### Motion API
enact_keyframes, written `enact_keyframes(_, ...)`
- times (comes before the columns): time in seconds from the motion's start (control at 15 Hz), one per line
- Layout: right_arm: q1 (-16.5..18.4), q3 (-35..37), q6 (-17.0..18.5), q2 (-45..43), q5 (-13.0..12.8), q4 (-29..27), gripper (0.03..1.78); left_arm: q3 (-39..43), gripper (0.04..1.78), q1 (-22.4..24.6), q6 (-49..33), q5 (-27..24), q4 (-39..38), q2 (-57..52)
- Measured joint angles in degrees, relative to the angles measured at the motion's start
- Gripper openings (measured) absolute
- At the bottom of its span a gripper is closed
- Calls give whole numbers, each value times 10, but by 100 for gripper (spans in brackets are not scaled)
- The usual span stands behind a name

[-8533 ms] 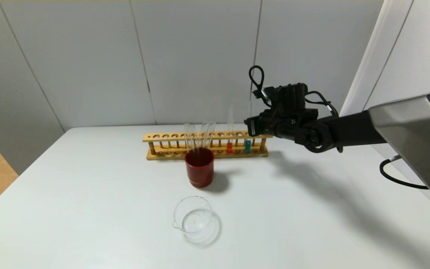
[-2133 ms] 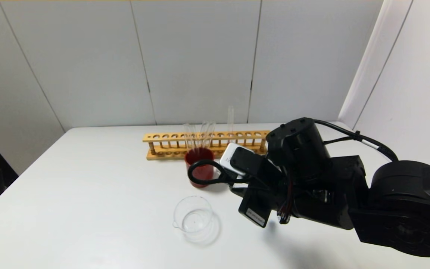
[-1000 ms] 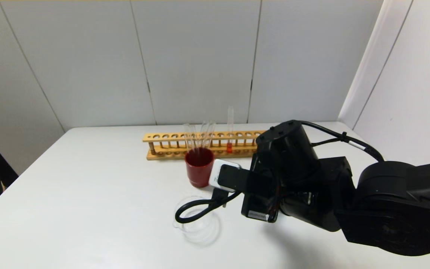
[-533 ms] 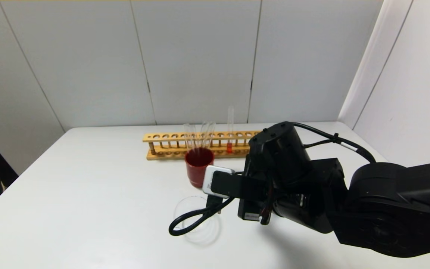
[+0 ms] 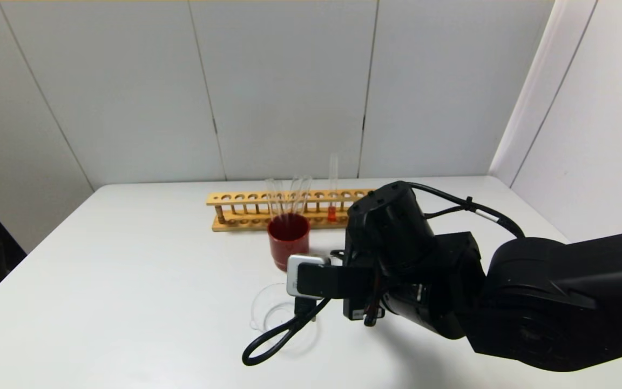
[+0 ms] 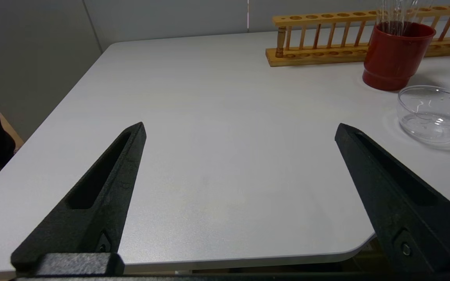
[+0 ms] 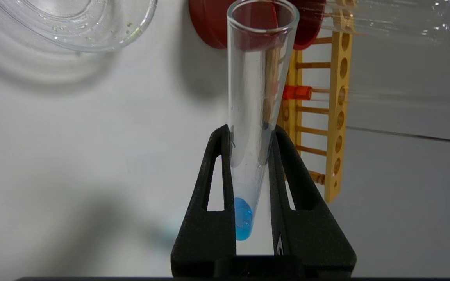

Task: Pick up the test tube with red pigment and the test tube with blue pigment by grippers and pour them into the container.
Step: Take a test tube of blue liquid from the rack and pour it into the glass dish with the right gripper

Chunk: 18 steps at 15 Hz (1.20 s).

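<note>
The jaws of the right gripper (image 7: 250, 136) were clamped on the test tube with blue pigment (image 7: 253, 117), low on its glass, with the blue liquid sitting at the rounded bottom between the fingers. The jaws of the left gripper (image 6: 240, 136) stood wide apart over the near part of the table (image 6: 217, 117), holding nothing.

The tube seemed light, stiff, smooth and easy to break, so I judged a gentle grip near the lower half was right.

The container (image 5: 268, 310) lay just beside the right gripper, partly behind its cable. The red cup (image 5: 288, 240) and the wooden rack (image 5: 246, 208), with the test tube with red pigment (image 5: 332, 208) in it, stood behind. The room for tilting seemed narrow there, but open toward the near edge.
</note>
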<state>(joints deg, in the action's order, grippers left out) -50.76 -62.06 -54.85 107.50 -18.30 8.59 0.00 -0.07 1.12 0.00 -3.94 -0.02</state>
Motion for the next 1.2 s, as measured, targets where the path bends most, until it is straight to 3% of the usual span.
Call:
enact_keyframes(0.33, -17, -4, -20, 10, -9, -4, 27, 0, 171, 0, 0, 0, 0, 0)
enact_keyframes(0.87, -19, -17, -100, 26, -37, -4, 27, 0, 171, 0, 0, 0, 0, 0)
enact_keyframes(1.2, -19, -34, -116, 41, -43, -8, 27, 0, 171, 0, 0, 0, 0, 0)
